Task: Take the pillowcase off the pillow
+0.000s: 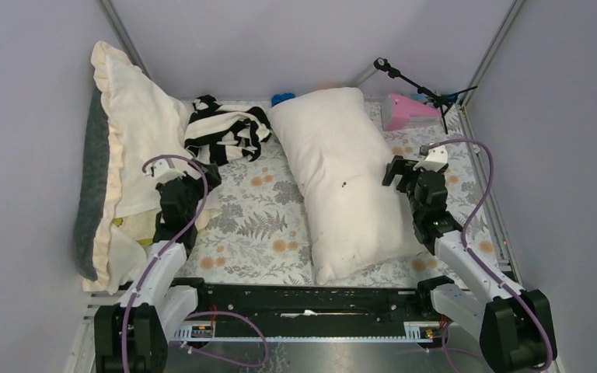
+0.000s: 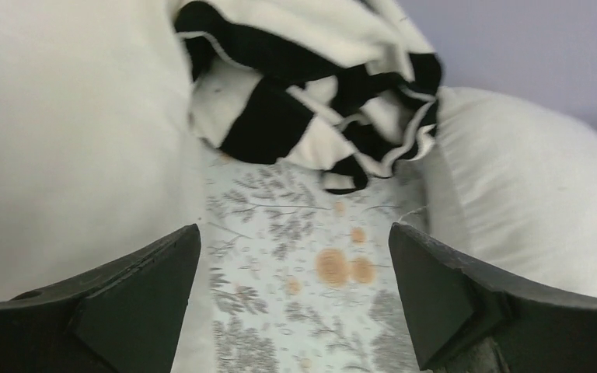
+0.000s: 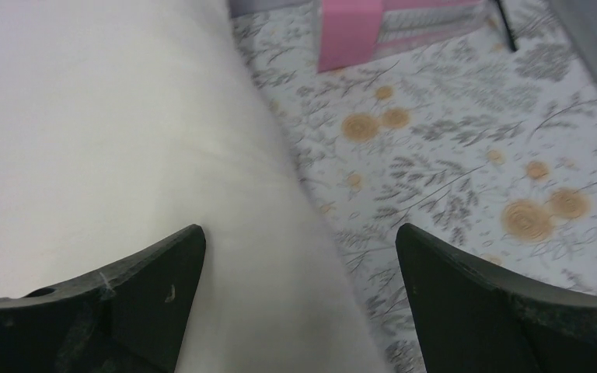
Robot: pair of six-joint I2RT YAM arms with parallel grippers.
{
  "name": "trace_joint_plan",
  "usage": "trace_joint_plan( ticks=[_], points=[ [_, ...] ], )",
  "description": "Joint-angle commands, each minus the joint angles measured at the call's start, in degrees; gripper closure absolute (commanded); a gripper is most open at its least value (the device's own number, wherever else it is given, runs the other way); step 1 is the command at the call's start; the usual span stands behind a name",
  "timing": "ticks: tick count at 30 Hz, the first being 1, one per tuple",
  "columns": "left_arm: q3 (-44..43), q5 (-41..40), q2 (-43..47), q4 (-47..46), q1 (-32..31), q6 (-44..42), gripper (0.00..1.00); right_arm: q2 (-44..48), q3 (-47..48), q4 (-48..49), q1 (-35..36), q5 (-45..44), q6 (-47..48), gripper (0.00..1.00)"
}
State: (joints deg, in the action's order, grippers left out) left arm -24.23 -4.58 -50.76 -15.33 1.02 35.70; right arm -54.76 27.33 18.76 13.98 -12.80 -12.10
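My left gripper [image 2: 295, 260] has its jaws wide, nothing between them. My right gripper [image 3: 299, 260] is spread just as wide and equally empty, its left finger over the flank of the pillow [image 1: 342, 179].

Straight ahead of the left jaws, toward the counter's far edge, the pillowcase [image 1: 225, 132] lies in a crumpled striped heap on the floral cloth [image 1: 256, 225]. It is too bunched to give a clear long axis. It is wedged between the cream ruffled pillow [image 1: 136, 116] along the left edge and the pillow's far end. The left arm is clearly nearer to it.

The pillow lies bare, its long axis running from the middle of the far edge toward the near right corner. My right jaws are just beside its right side, about halfway along. I judge the cover fully off.
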Motion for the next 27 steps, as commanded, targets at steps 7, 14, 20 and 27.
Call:
trace_joint_plan(
  ticks=[7,14,20,27],
  points=[
    [5.9,-5.2,-16.5,-27.6,-0.7,-19.2,0.01,-20.4,-13.5,43.3,-1.5,-11.8,18.2,0.00],
    [3.9,-4.3,-28.1,-35.2,-0.8,-27.5,0.01,-30.5,-10.6,43.7,-7.7,-7.4,12.6,0.01],
    [3.0,3.1,-34.1,-38.4,1.4,-28.2,0.04,-31.9,-12.1,48.1,-8.9,-7.0,11.7,0.00],
    [5.3,2.2,-34.3,-42.4,-0.8,-30.1,0.02,-33.6,-15.0,53.9,-8.9,-7.0,11.2,0.00]
  ],
)
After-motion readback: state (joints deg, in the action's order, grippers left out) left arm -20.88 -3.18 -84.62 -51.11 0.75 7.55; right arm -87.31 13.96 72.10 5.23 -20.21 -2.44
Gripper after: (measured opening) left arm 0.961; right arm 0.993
